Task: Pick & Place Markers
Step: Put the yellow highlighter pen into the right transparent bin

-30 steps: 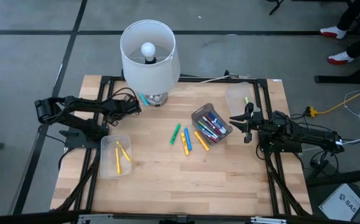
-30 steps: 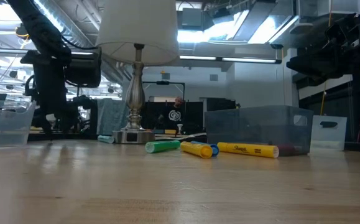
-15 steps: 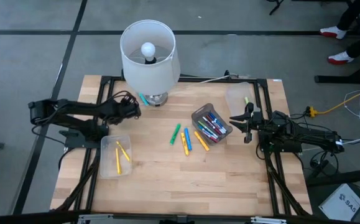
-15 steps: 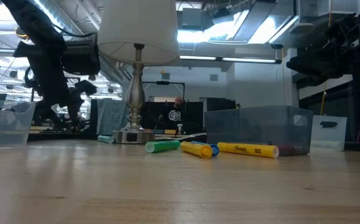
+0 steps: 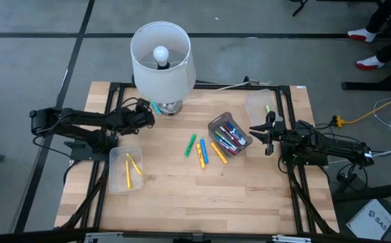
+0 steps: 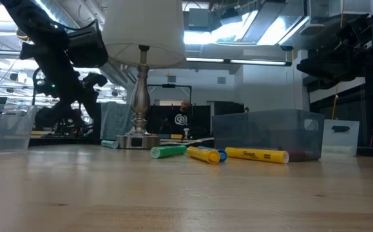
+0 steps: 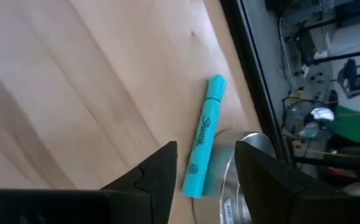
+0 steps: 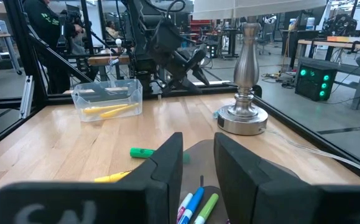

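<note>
A teal marker (image 7: pixel 203 144) lies flat on the wood table, one end against the lamp's metal base (image 7: pixel 251 163). My left gripper (image 5: pixel 146 115) hovers open just left of it, its fingers pointing at the marker without touching it. Loose green (image 5: pixel 190 144), blue (image 5: pixel 204 150) and yellow (image 5: pixel 218 152) markers lie mid-table. A clear bin (image 5: pixel 229 135) holds several markers. A second bin (image 5: pixel 126 167) holds yellow ones. My right gripper (image 5: pixel 268 131) waits at the right edge, level, slightly open, with nothing in it.
A table lamp with a white shade (image 5: pixel 161 57) stands at the far middle, its cord running right. A third clear bin (image 5: pixel 259 104) sits at the far right. Bare wood fills the near half of the table (image 5: pixel 195 202).
My left gripper has risen a little and swung toward the lamp base, rolling and tipping as it went. Its fingers stay open. The markers and bins have not moved.
</note>
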